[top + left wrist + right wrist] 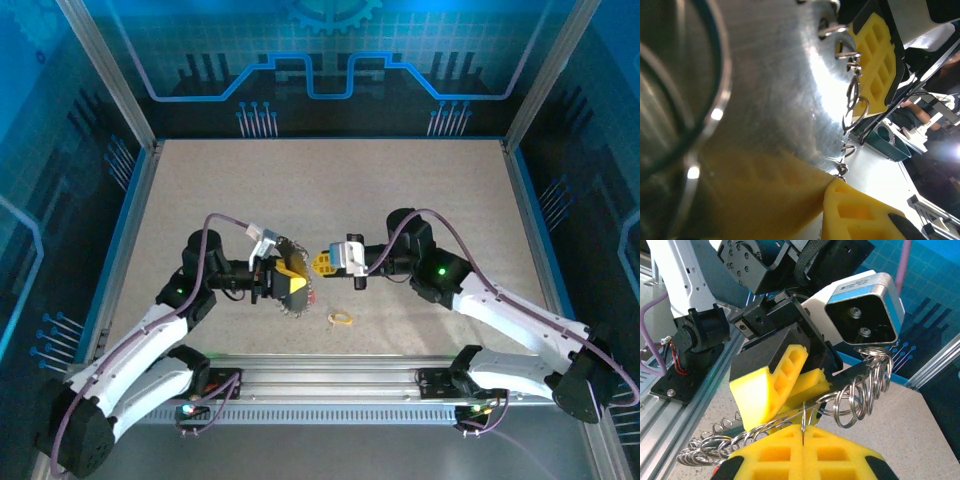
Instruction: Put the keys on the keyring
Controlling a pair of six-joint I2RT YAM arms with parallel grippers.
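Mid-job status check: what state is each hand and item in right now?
left hand: shut on the metal disc.
right hand: shut, pads meeting at the disc's rim.
metal disc: gripped, tilted on edge.
split rings: strung along the disc's rim.
yellow piece, possibly a key: lying loose on the table.

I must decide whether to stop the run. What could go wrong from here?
The right gripper pinches one thin split ring: it may slip out. Its pull could twist the metal disc in the left gripper. With both grippers busy, the small yellow piece on the table may stay unpicked.
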